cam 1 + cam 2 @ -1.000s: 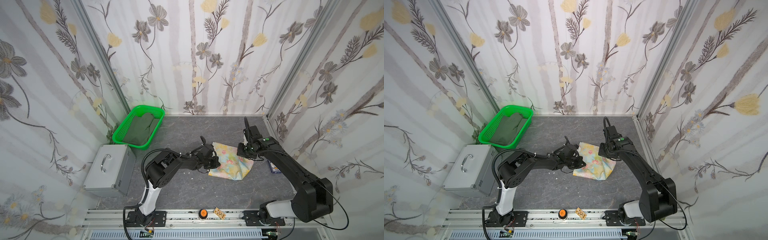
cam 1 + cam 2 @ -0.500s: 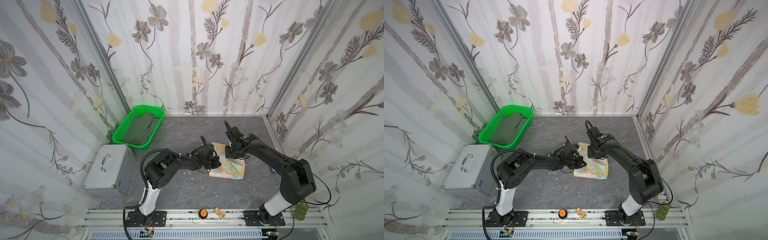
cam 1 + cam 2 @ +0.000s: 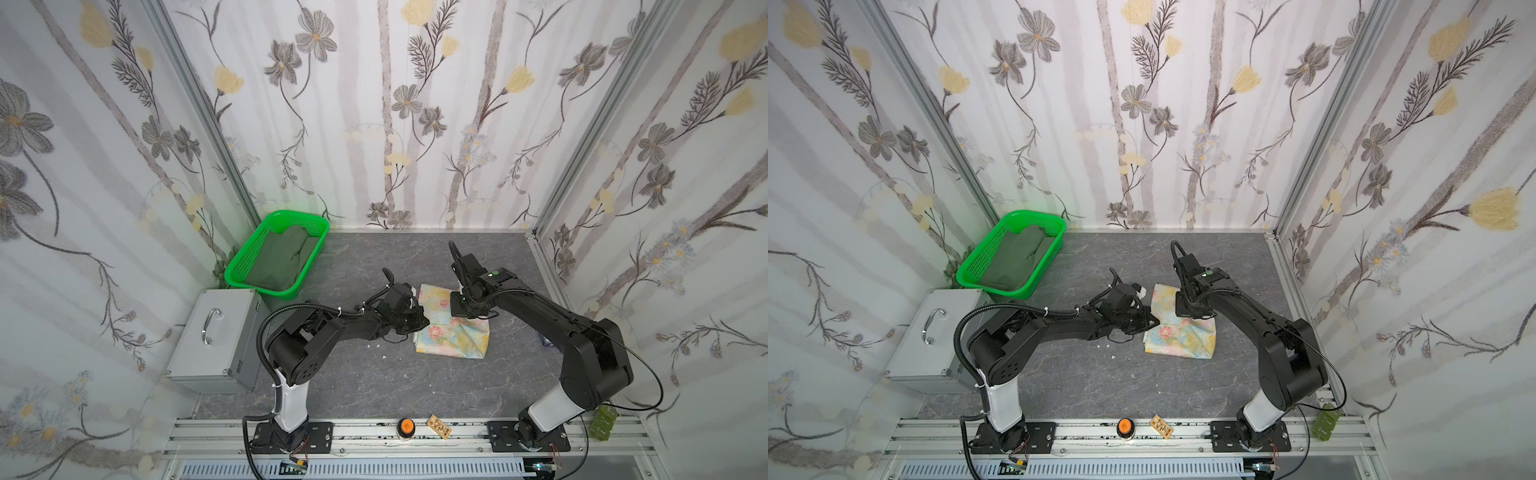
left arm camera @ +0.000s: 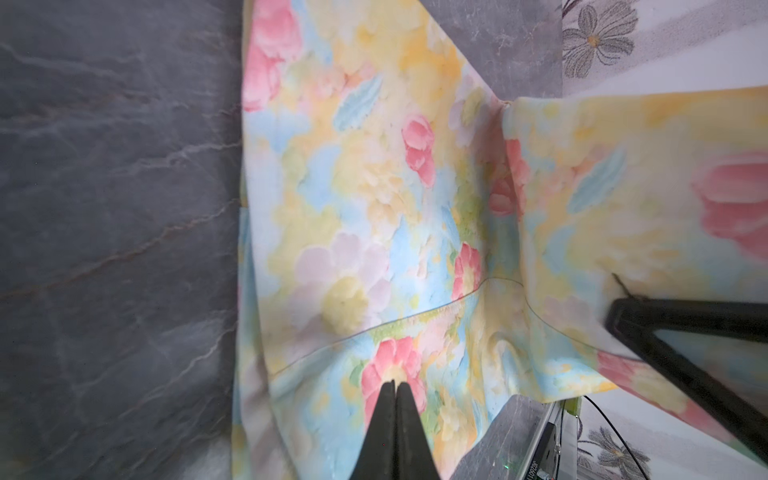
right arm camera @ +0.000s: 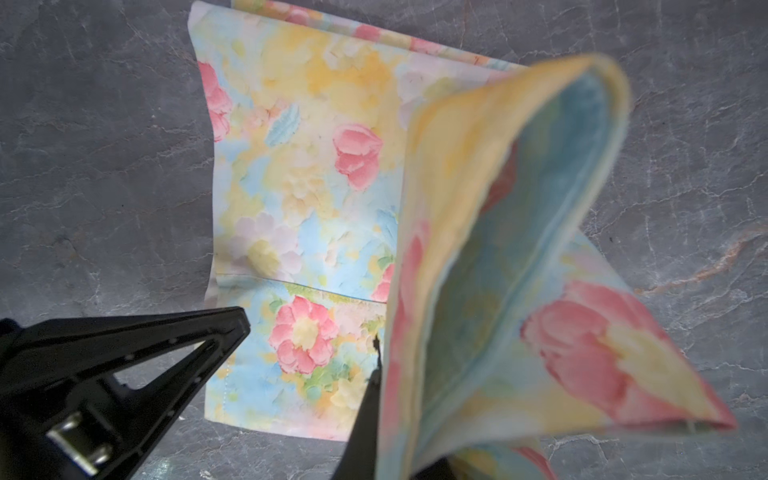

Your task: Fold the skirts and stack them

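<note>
The floral skirt [image 3: 455, 338] [image 3: 1183, 338] lies mid-table, pastel yellow-blue with pink flowers. My left gripper [image 3: 420, 322] [image 4: 395, 384] is shut, its joined tips just over a pink flower near the skirt's left edge; no cloth shows between them. My right gripper [image 3: 459, 308] [image 5: 386, 361] is shut on a raised flap of the floral skirt [image 5: 519, 257], held up over the flat part; one finger [image 5: 368, 399] shows, the other is hidden by cloth. The olive green skirt [image 3: 282, 259] [image 3: 1017, 257] lies in the green basket [image 3: 257, 286].
A silver case [image 3: 216, 336] stands left of the arms, just in front of the basket. An orange button [image 3: 406, 426] and a small card [image 3: 439, 427] sit on the front rail. A small blue thing [image 3: 546, 341] lies by the right wall.
My right gripper has carried the skirt's right part down and leftward, toward the left gripper. The left gripper has moved a little up and leftward.
</note>
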Controlling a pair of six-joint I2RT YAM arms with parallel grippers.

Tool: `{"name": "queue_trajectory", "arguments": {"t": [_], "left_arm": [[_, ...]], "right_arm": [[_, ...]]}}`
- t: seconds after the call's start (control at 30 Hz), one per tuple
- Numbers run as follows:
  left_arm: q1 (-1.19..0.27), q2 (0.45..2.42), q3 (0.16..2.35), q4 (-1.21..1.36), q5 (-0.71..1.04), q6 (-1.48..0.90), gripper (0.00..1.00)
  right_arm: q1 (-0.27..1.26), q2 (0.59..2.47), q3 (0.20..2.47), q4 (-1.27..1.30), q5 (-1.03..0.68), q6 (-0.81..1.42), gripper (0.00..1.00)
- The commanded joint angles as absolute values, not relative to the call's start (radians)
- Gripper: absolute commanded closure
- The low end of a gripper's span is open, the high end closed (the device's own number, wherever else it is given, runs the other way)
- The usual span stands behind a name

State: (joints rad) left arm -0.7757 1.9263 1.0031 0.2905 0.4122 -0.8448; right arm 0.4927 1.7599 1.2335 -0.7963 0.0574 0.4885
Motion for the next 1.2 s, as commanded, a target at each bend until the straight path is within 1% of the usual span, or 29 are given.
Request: {"name": "queue_trajectory", "arguments": {"t": [0.0, 0.23, 0.37, 0.47, 0.63, 0.83, 1.0, 1.17], "left_arm": [[-0.778, 1.975, 1.028, 0.301, 0.418, -0.847, 1.0], [-0.799, 2.035, 1.048, 0.301, 0.414, -0.838, 1.0], [-0.81, 2.041, 1.044, 0.302, 0.41, -0.838, 1.0], [-0.812, 2.032, 1.034, 0.302, 0.407, -0.836, 1.0], [-0.795, 2.002, 0.985, 0.302, 0.388, -0.83, 1.0], [-0.736, 1.949, 0.907, 0.299, 0.376, -0.829, 1.0], [-0.679, 1.91, 0.882, 0.251, 0.351, -0.806, 1.0], [-0.64, 1.893, 0.89, 0.206, 0.325, -0.781, 1.0]], "right_arm": [[0.509, 1.765, 1.274, -0.771, 0.048, 0.487, 1.0], [0.552, 1.822, 1.351, -0.793, 0.059, 0.503, 1.0], [0.572, 1.857, 1.376, -0.787, 0.058, 0.516, 1.0], [0.572, 1.845, 1.363, -0.791, 0.065, 0.52, 1.0], [0.53, 1.766, 1.273, -0.808, 0.081, 0.516, 1.0], [0.442, 1.665, 1.12, -0.801, 0.102, 0.492, 1.0], [0.393, 1.625, 1.018, -0.758, 0.106, 0.478, 1.0], [0.388, 1.614, 0.947, -0.727, 0.1, 0.485, 1.0]]}}
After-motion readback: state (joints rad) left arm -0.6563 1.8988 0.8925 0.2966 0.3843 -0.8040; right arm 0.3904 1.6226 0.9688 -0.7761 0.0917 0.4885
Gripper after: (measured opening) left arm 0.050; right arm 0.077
